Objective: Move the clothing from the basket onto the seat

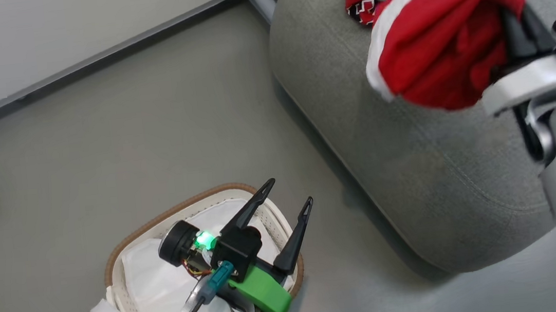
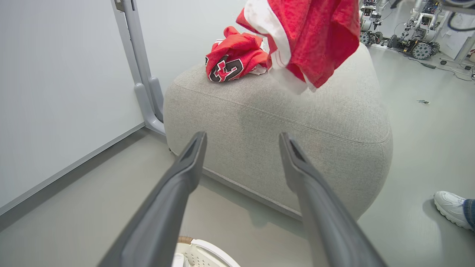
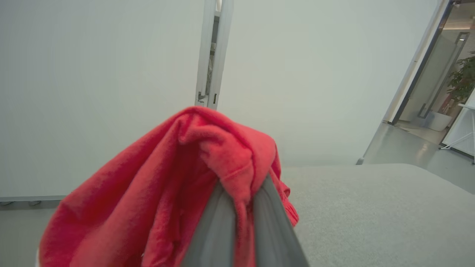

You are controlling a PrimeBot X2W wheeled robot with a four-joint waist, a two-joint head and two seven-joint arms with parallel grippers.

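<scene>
You have a smooth grey floor (image 1: pixel 101 143) running to a pale wall (image 1: pixel 38 36), with wheeled robots (image 2: pixel 412 37) far off and a person's white shoe (image 2: pixel 451 207) on the floor near the seat (image 1: pixel 414 172). The grey woven seat carries one red garment (image 2: pixel 232 59), crumpled at its far edge by the wall; the black-and-white lettering is too folded to read. Your right gripper (image 3: pixel 243 185) is clamped on the white-trimmed red garment (image 1: pixel 441 40), which hangs bunched above the seat's top. The basket (image 1: pixel 134 235) stands on the floor apart from the seat, holding its white liner (image 1: pixel 157 287). Your left gripper (image 1: pixel 291 190) hovers over the basket's rim, fingers spread wide apart
</scene>
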